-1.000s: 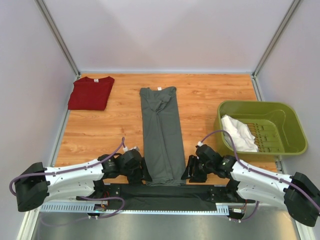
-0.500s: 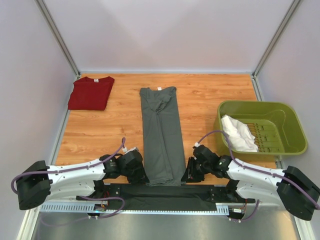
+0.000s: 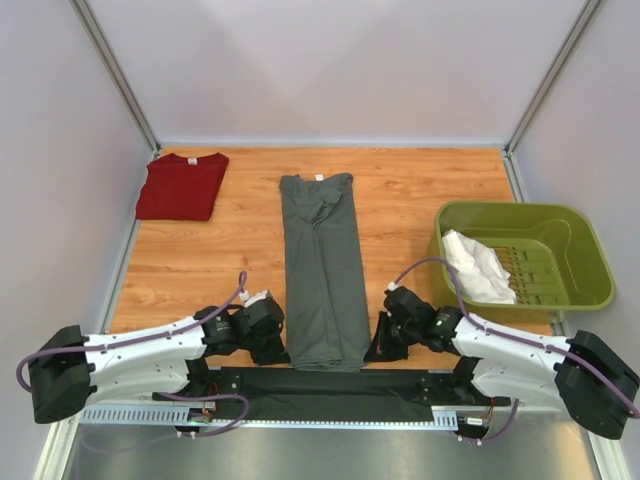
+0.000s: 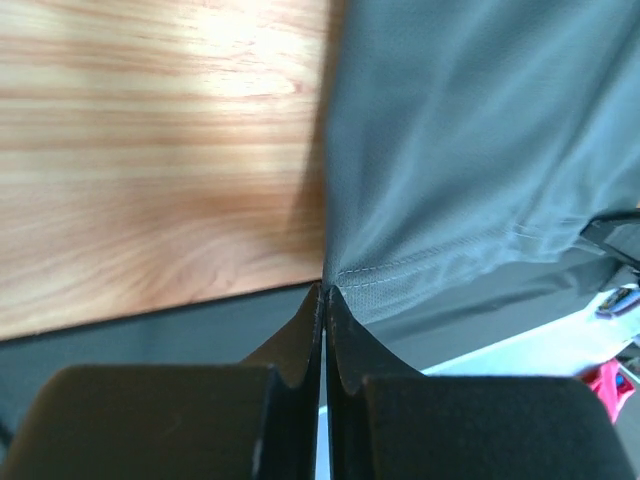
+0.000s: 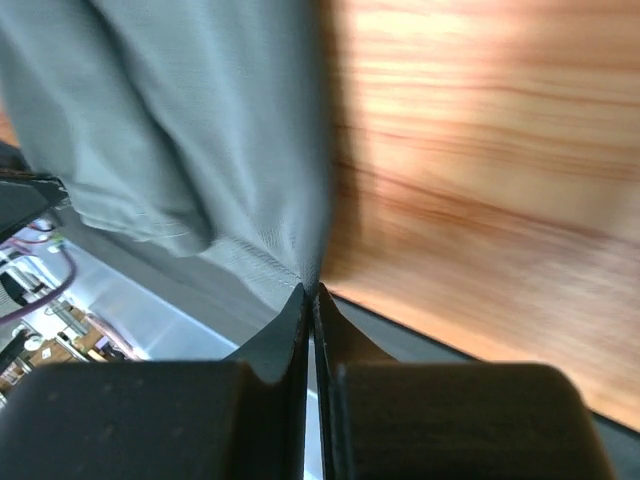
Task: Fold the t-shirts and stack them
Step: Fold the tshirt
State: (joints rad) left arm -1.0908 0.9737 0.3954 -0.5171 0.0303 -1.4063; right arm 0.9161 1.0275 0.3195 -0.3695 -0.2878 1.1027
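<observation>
Left hand (image 4: 323, 288), right hand (image 5: 310, 290) low, pinching grey t-shirt (image 3: 320, 270) hem.

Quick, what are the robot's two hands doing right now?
Left hand: closed, pinching the grey t-shirt at its near left corner.
Right hand: closed, pinching its near right corner.

I see my white-shelled left arm (image 3: 140, 352) and right arm (image 3: 510, 352) w/ black joint housings (image 3: 215, 330), purple cables (image 3: 430, 262) looped along both, black base blocks (image 3: 60, 378) at 7 & 5 o'clock; left gripper (image 4: 323, 288) & right gripper (image 5: 310, 290) have matte black wedge fingers.
</observation>
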